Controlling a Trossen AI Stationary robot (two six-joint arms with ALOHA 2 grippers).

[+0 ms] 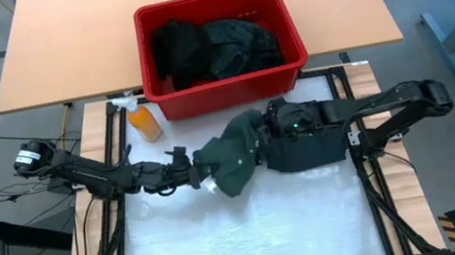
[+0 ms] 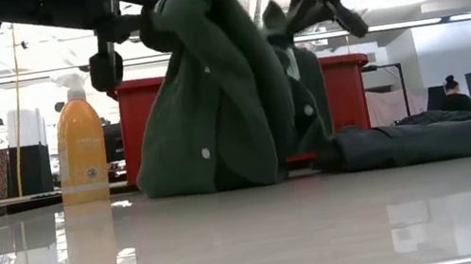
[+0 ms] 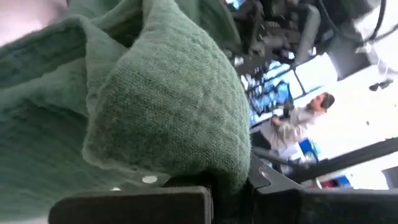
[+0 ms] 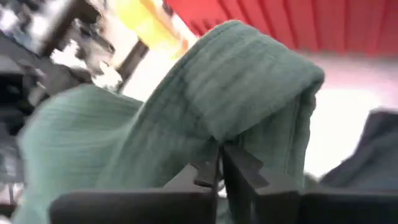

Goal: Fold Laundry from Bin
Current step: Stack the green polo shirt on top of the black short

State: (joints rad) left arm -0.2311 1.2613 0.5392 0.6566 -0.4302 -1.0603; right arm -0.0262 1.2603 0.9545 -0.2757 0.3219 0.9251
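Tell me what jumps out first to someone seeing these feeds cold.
The green shirt is held up off the table's middle, pinched at one end by the left claw and at the other by the right claw, sagging between them. Just behind sits the red bin with dark clothes heaped inside, an orange spray bottle by its left corner.

The green shirt (image 2: 212, 107) is a soft, matt woven cloth with a fine, slightly rough weave and small pale buttons. The bin (image 1: 284, 24) is red plastic with finely ribbed walls and a slight sheen. The dark clothes (image 1: 215, 46) inside it are matt fabric. The work surface (image 2: 254, 244) is smooth, glossy and reflective. The table (image 1: 61, 44) behind is matt tan wood. The spray bottle (image 2: 80, 144) is smooth orange plastic.
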